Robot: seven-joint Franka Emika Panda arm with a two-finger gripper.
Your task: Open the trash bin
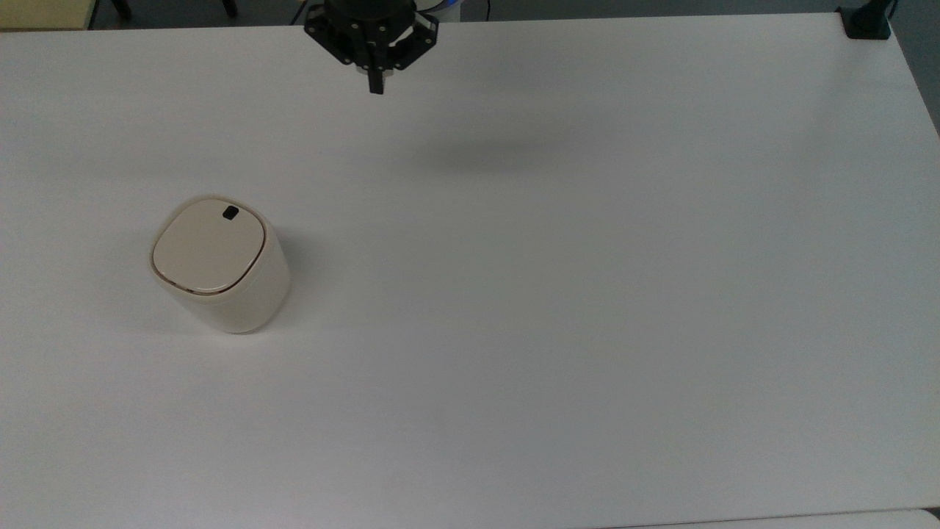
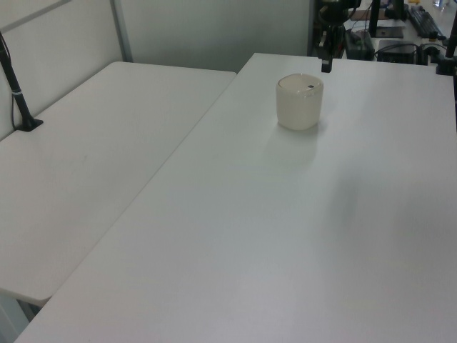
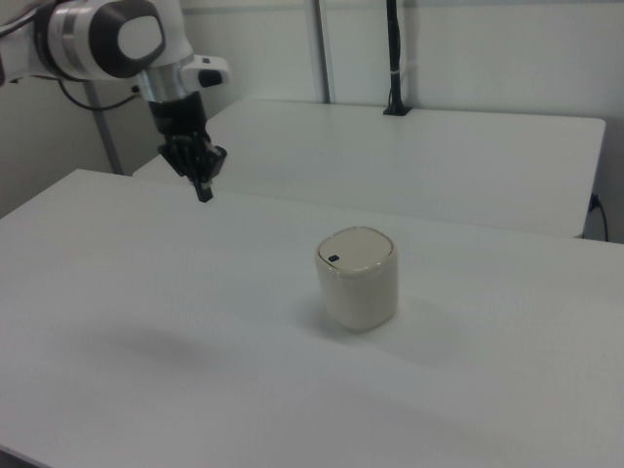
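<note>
The cream-beige trash bin [image 1: 220, 268] stands upright on the white table [image 1: 551, 294], in the top view's left half. Its flat lid [image 1: 208, 247] lies shut, with a small black button [image 1: 230, 213] near one corner. The bin [image 2: 300, 101] also appears in the left view and the bin [image 3: 357, 277] in the right view. My black gripper [image 1: 375, 88] hangs high above the table near the top view's upper edge, well apart from the bin, its fingers pressed together with nothing between them. The right view has the gripper [image 3: 204, 192] to the bin's left.
A second white table [image 2: 93, 150] adjoins on the left view's left, with a black clamp post [image 2: 16, 89] on it. Another black clamp [image 1: 866, 22] sits at the top view's upper right corner. Broad bare tabletop surrounds the bin.
</note>
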